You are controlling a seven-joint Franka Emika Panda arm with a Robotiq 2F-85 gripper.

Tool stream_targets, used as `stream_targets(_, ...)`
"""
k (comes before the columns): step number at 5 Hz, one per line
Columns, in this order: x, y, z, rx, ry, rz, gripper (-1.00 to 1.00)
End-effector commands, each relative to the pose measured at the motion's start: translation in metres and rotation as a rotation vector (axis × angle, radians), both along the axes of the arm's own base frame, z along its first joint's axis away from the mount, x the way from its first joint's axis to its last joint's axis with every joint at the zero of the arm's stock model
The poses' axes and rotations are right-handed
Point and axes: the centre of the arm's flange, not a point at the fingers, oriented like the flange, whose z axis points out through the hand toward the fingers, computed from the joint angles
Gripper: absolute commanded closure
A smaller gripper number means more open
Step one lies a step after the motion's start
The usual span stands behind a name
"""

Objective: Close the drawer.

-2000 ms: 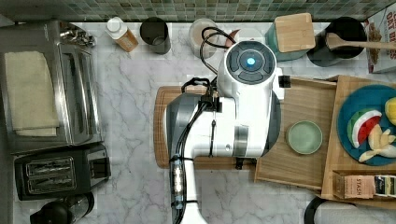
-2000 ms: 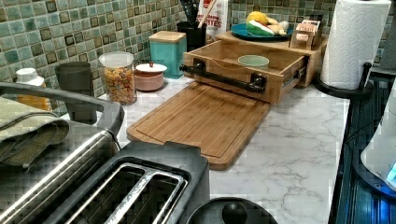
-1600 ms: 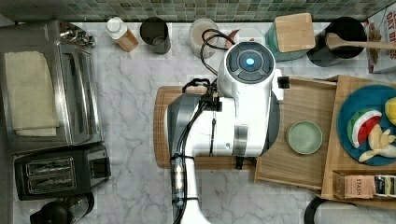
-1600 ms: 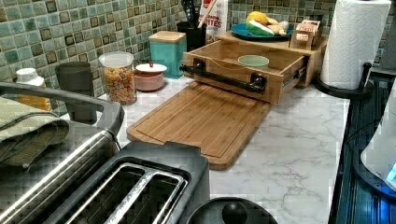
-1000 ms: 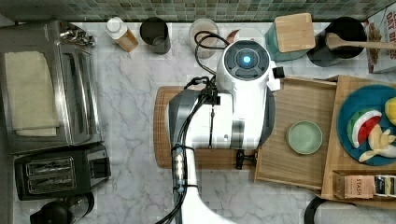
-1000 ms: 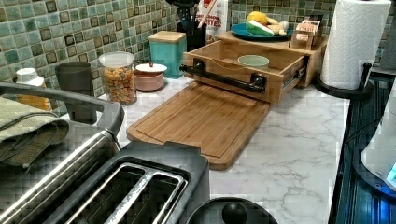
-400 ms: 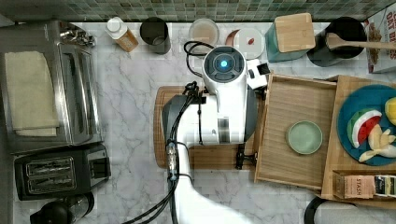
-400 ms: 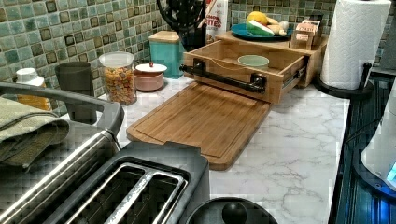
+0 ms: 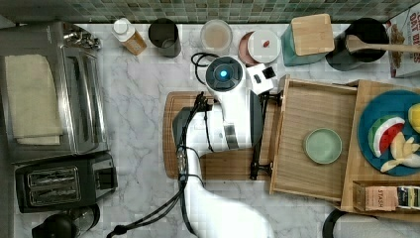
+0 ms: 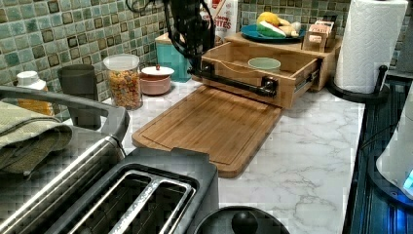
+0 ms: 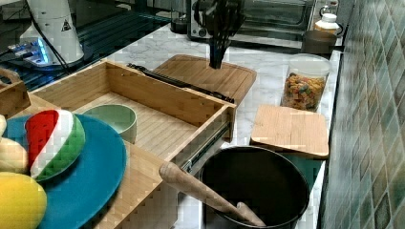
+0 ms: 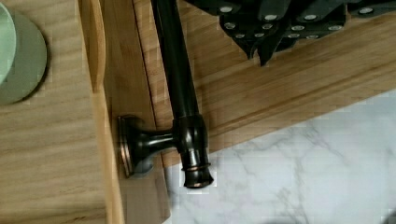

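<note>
The drawer (image 9: 317, 111) stands pulled out from under the bamboo stand, with a pale green bowl (image 9: 322, 146) on its floor. A dark bar handle (image 9: 257, 144) runs along its front. In the wrist view my gripper (image 12: 264, 51) hangs over the cutting board, just off the handle (image 12: 175, 70) on the side away from the drawer front (image 12: 112, 70). Its fingers look shut with nothing between them. In the left view the gripper (image 10: 197, 63) sits by the handle's (image 10: 234, 84) end nearest the tiled wall. The right view has the gripper (image 11: 216, 59) above the board, beyond the drawer (image 11: 157, 98).
A bamboo cutting board (image 9: 218, 168) lies against the drawer front. Jars, a pink lidded dish (image 9: 262, 47) and a teal canister with a bamboo lid (image 9: 309, 34) line the wall. A toaster oven (image 9: 49, 89) and toaster (image 9: 59, 183) stand at the top view's left.
The gripper has come down beside the handle's end. The drawer has not moved.
</note>
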Motion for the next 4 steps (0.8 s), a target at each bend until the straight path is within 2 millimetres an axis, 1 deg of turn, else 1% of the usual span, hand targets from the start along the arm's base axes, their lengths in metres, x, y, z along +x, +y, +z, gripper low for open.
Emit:
stream_targets(1, -0.020, 0.040, -0.030, -0.026, -0.022, 0.189, 1.00)
stream_targets(2, -0.018, 0.034, -0.034, -0.035, 0.009, 0.222, 1.00)
stream_targets(3, -0.021, 0.017, -0.042, -0.010, 0.048, 0.253, 1.00)
stream_targets(4, -0.023, -0.004, -0.039, 0.020, 0.081, 0.255, 1.00)
